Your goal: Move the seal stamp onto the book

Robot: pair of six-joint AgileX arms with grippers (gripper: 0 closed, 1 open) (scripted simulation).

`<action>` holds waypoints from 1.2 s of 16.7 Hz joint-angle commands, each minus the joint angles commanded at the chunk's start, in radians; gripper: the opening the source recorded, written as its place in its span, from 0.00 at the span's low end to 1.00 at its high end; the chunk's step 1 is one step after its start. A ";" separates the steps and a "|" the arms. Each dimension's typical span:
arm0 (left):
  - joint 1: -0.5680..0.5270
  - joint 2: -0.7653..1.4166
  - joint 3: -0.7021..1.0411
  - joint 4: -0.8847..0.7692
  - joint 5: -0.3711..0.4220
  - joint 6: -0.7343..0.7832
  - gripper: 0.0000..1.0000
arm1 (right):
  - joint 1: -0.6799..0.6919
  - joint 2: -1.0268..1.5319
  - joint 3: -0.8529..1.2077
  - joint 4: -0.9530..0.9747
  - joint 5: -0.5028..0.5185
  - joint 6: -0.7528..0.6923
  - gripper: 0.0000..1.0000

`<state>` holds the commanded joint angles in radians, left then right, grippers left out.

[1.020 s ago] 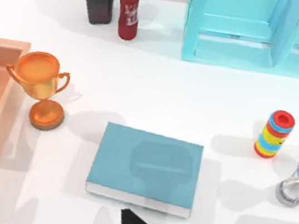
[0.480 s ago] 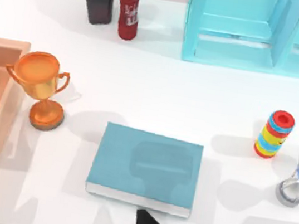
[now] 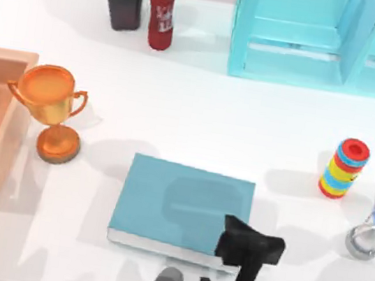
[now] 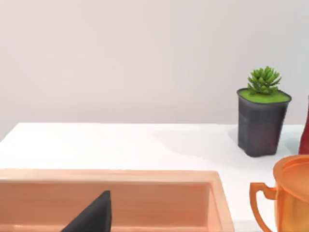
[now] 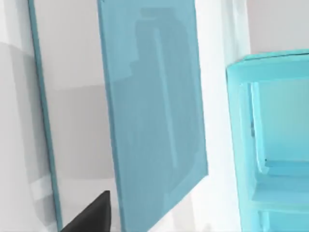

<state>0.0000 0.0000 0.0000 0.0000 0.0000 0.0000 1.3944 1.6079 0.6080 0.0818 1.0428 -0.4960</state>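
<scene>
The right tool, its state impossible to tell and no seal stamp visible, is hovering over the teal book's lower-right corner at lower centre, seemingly carrying nothing; next, lowering onto the cover.

The book has a matt, smooth teal cover, the trophy glossy golden metal, the table smooth white.
</scene>
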 joint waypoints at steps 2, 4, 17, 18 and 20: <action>0.000 0.000 0.000 0.000 0.000 0.000 1.00 | -0.141 -0.086 -0.041 -0.009 -0.109 0.042 1.00; 0.000 0.000 0.000 0.000 0.000 0.000 1.00 | -0.298 -0.202 -0.090 -0.019 -0.229 0.089 1.00; 0.000 0.000 0.000 0.000 0.000 0.000 1.00 | -1.207 -1.328 -0.495 -0.072 -0.914 0.415 1.00; 0.000 0.000 0.000 0.000 0.000 0.000 1.00 | -1.252 -1.397 -0.522 -0.075 -0.945 0.433 1.00; 0.000 0.000 0.000 0.000 0.000 0.000 1.00 | -1.325 -1.508 -0.566 -0.079 -0.996 0.465 1.00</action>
<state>0.0000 0.0000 0.0000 0.0000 0.0000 0.0000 0.0691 0.1001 0.0424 0.0027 0.0467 -0.0312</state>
